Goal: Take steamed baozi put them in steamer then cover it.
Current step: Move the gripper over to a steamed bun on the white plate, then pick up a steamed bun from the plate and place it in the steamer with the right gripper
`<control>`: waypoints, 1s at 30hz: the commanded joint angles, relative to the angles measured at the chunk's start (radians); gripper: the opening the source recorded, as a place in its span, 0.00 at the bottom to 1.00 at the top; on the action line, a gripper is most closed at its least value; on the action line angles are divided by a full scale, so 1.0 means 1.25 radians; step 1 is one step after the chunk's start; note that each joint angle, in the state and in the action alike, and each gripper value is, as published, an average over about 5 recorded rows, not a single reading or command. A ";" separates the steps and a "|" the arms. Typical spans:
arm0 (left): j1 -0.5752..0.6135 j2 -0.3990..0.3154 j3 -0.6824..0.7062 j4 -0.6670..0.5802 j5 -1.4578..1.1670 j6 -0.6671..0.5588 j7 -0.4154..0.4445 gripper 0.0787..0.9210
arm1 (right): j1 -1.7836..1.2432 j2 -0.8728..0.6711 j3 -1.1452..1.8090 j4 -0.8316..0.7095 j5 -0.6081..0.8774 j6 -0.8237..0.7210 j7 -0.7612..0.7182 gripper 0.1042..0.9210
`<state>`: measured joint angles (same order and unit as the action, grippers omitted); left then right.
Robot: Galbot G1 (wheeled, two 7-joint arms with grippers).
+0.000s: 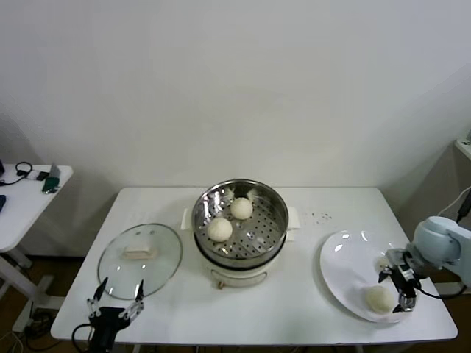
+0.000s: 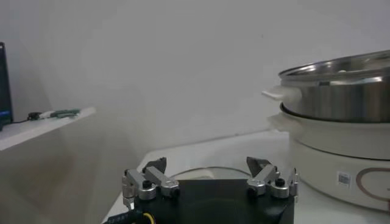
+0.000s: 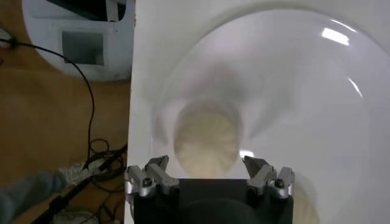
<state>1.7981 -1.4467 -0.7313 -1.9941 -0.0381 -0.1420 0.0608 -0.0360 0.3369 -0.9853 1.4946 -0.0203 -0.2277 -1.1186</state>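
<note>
The steamer [image 1: 259, 234] stands mid-table on its white pot base, with two steamed baozi inside [image 1: 241, 208] [image 1: 219, 229]. On the white plate [image 1: 342, 257] at the right lies a third baozi [image 1: 379, 298], and a fourth [image 1: 382, 262] is partly hidden by my right arm. My right gripper [image 1: 396, 288] hovers open over the plate, and its wrist view shows a baozi [image 3: 206, 139] just ahead of the open gripper [image 3: 207, 165]. The cover [image 1: 140, 259], a glass lid, lies flat left of the steamer. Open and empty, my left gripper [image 1: 116, 298] waits at the table's front-left edge, just short of the cover's rim [image 2: 207, 172].
A small white side table [image 1: 29, 195] with cables and small items stands off to the left. The wall runs close behind the work table. In the right wrist view, cables [image 3: 91, 152] trail on the wooden floor beyond the table's front edge.
</note>
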 commanded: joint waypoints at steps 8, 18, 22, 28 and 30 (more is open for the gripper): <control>-0.006 -0.002 -0.002 0.002 0.003 0.004 -0.002 0.88 | -0.008 0.048 -0.022 -0.030 -0.011 0.000 -0.004 0.88; -0.007 -0.002 -0.004 0.007 0.003 0.003 -0.004 0.88 | -0.003 0.054 -0.029 -0.042 -0.013 0.003 -0.011 0.78; -0.007 -0.002 -0.004 0.007 0.003 0.003 -0.004 0.88 | 0.001 0.057 -0.028 -0.047 -0.012 0.006 -0.013 0.72; -0.008 -0.002 -0.003 0.006 0.003 0.004 -0.004 0.88 | 0.026 0.063 -0.039 -0.053 -0.005 0.012 -0.015 0.69; -0.007 -0.002 -0.003 0.006 0.003 0.003 -0.004 0.88 | 0.053 0.067 -0.053 -0.055 0.002 0.017 -0.018 0.68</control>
<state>1.7888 -1.4491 -0.7359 -1.9855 -0.0346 -0.1376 0.0550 -0.0137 0.4143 -1.0290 1.4307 -0.0264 -0.2117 -1.1386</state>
